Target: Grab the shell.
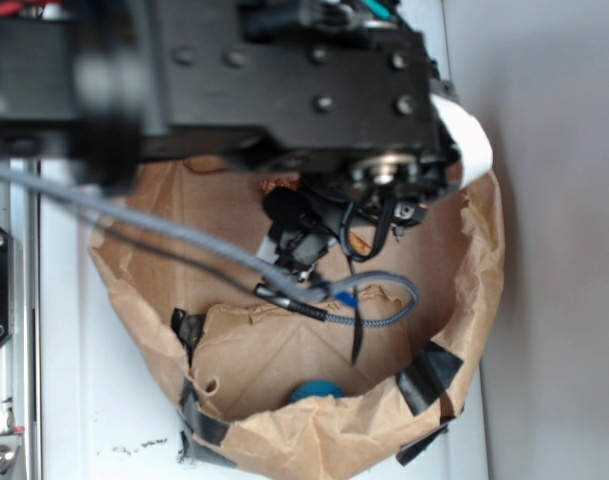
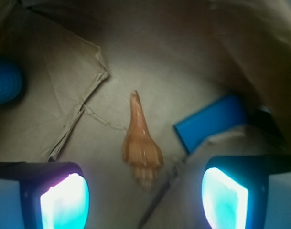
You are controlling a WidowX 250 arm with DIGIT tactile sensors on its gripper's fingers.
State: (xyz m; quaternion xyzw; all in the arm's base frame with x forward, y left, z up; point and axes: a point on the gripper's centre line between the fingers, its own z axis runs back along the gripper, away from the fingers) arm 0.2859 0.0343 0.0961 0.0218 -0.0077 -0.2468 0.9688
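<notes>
End effector [image 2: 144,198] spread above shell [image 2: 141,145] on brown paper [image 2: 54,95].

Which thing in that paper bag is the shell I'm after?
Look inside the brown paper bag, on its creased floor, between the open gripper fingers in the wrist view. The shell lies there, apart from the blue block to its right and the ball far left. It alone is orange-brown, ribbed and tapering to a point.

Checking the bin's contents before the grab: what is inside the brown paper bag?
Inside the brown paper bag, the wrist view shows an orange-brown spiral shell, a blue flat block and a teal ball. The arm hides much of it from outside.
</notes>
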